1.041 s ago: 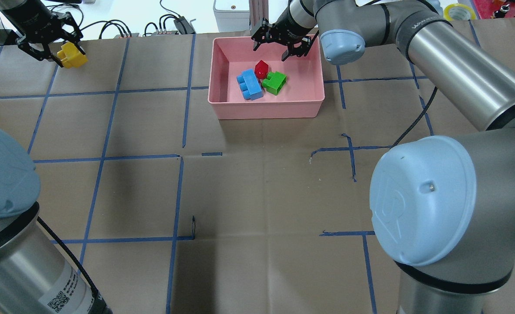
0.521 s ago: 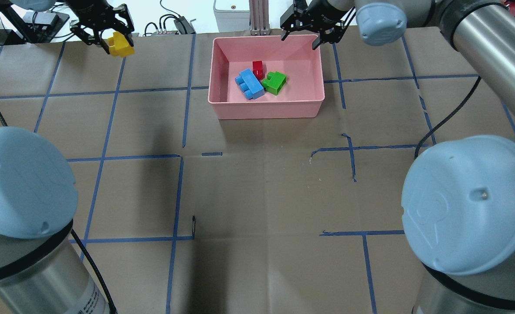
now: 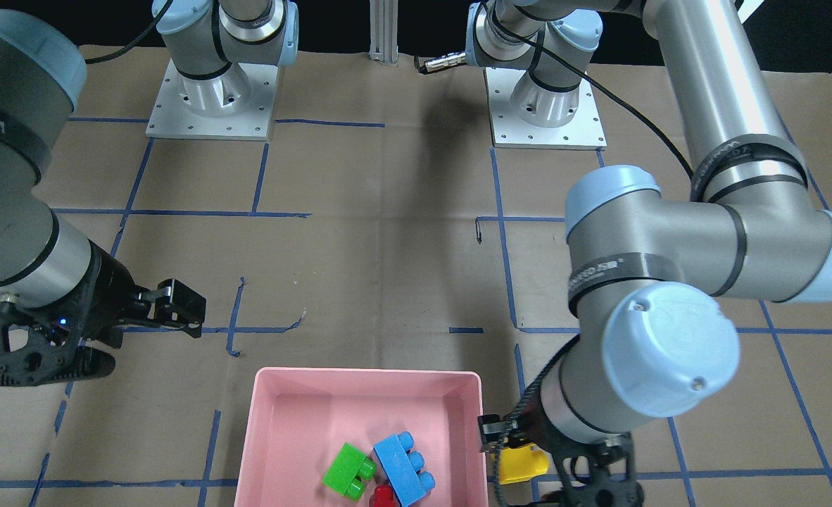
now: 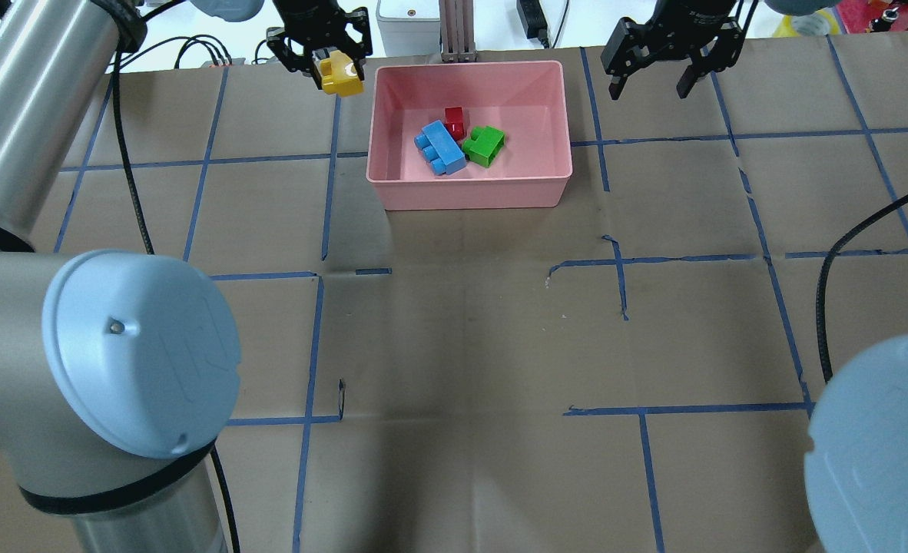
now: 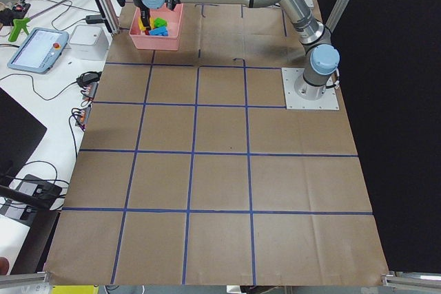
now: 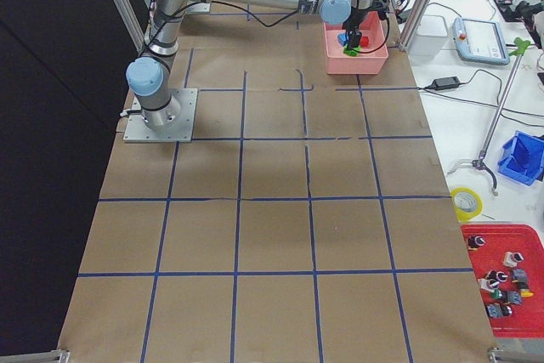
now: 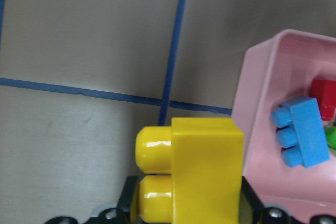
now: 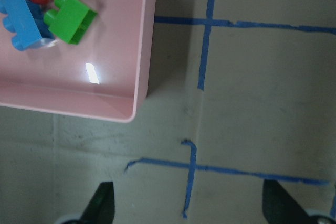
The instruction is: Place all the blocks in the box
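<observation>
The pink box stands at the far middle of the table. In it lie the blue brick, the red brick and the green brick, close together. My left gripper is shut on the yellow brick and holds it above the table, just outside the box's far left corner. The left wrist view shows the yellow brick beside the box wall. My right gripper is open and empty, to the right of the box. Its fingertips frame bare table.
Brown paper with blue tape lines covers the table. Cables, a white device and an aluminium post lie behind the far edge. The arms' elbows loom over the near corners.
My left gripper has carried the yellow brick rightward to the box's far left corner. My right gripper has moved right, away from over the box, staying open. The red brick settled on its side.
</observation>
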`<state>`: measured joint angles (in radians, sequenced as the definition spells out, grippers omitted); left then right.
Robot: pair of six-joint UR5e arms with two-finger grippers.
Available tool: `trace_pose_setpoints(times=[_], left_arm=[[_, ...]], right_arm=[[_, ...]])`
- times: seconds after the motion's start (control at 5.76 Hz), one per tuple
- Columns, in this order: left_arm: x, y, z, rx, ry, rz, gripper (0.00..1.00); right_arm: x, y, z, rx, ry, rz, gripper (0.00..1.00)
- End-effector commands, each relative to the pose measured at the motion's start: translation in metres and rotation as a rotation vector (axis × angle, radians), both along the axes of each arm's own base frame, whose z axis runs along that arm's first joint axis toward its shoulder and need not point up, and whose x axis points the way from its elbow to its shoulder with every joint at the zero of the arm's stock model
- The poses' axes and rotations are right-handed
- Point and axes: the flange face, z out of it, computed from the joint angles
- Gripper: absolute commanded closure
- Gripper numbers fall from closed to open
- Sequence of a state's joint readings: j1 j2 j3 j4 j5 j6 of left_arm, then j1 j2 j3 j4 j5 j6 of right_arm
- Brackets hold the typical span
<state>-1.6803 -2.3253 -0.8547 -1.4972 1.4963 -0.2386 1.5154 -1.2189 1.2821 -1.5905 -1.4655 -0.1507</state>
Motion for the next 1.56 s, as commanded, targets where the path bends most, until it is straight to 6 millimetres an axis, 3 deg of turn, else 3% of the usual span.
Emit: trace_pose_setpoints(times=[0.0, 0.17, 0.35, 0.52, 0.69, 1.04, 1.39], left_arm=[[-0.066, -0.006, -0.056, 0.017, 0.0, -0.014, 0.95], [-0.081, -0.003, -0.069, 0.031, -0.007, -0.014, 0.94], [-0.081, -0.003, -0.069, 0.027, -0.009, -0.013, 0.57], [-0.08, -0.003, -0.054, -0.015, -0.002, -0.011, 0.18], [-0.077, -0.001, -0.029, -0.059, -0.002, -0.004, 0.02], [-0.053, 0.022, 0.038, -0.121, -0.037, 0.016, 0.01], [0.022, 0.049, 0.089, -0.151, -0.169, -0.006, 0.01]], right_arm=[[0.008, 0.102, 0.024, 0.017, 0.024, -0.046, 0.0], [0.039, 0.135, 0.022, 0.027, 0.027, -0.038, 0.0], [0.069, 0.153, 0.018, 0.029, 0.081, 0.022, 0.0], [0.07, 0.16, 0.007, 0.05, 0.105, 0.029, 0.0], [0.071, 0.162, 0.005, 0.056, 0.09, 0.026, 0.0], [0.069, 0.161, 0.016, 0.03, 0.104, 0.032, 0.0], [0.069, 0.17, 0.03, 0.002, 0.095, 0.022, 0.0]])
